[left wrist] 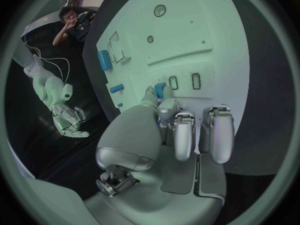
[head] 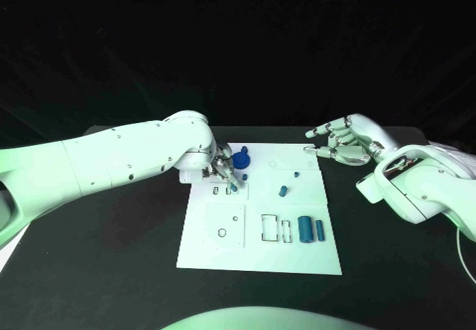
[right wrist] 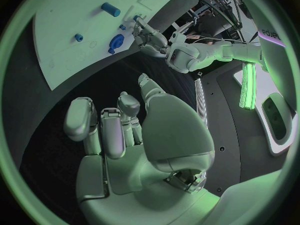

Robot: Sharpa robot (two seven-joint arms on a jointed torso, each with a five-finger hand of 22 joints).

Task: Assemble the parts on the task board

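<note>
So the black table (head: 119,275) has the white task board (head: 260,234) in the middle, blue parts (head: 305,229) scattered on it. Left hand (head: 220,167) sits at the board's far left corner; the left wrist view shows it pinching a small blue piece (left wrist: 160,89), which the head view hardly shows. Right hand (head: 342,141) hovers off the far right corner, fingers loosely curled, empty.

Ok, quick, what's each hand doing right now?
Left hand: pinching a small blue part in its fingers over the task board.
Right hand: open, holding nothing.
</note>
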